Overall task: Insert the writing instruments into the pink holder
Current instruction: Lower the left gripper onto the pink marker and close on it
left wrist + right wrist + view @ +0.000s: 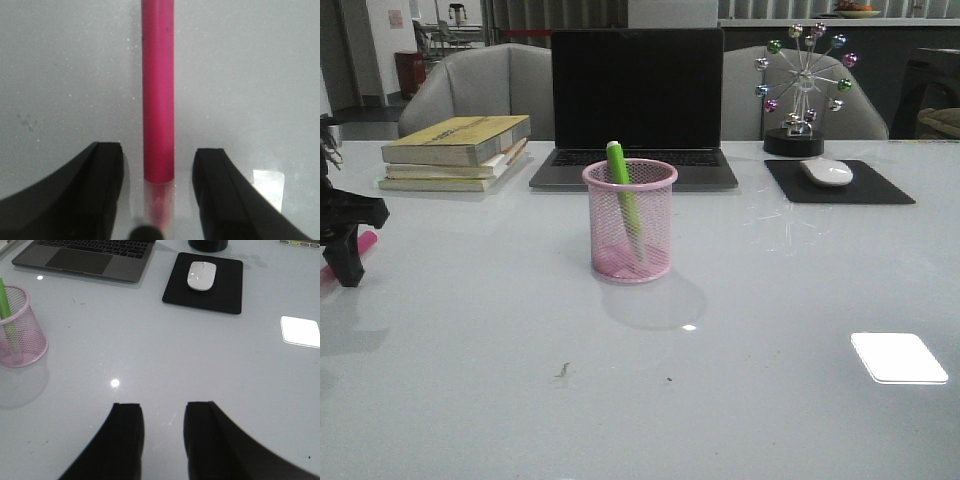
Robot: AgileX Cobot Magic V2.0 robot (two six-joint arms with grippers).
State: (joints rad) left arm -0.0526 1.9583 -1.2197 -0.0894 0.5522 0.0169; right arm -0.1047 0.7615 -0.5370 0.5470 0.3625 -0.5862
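One marker left: the magenta marker [158, 100] lay flat on the table [520, 380], between the spread fingers of the left gripper [157, 200], neither finger touching it.
Long axis: ran straight ahead from the jaws.
Nearer arm: left; right gripper [162, 440] spread, empty.
Farther: green marker [623, 195] stood in the pink holder [630, 222].

Pink mesh holder [630, 222] — green marker [623, 190] inside; magenta marker [158, 100] (solid colour).
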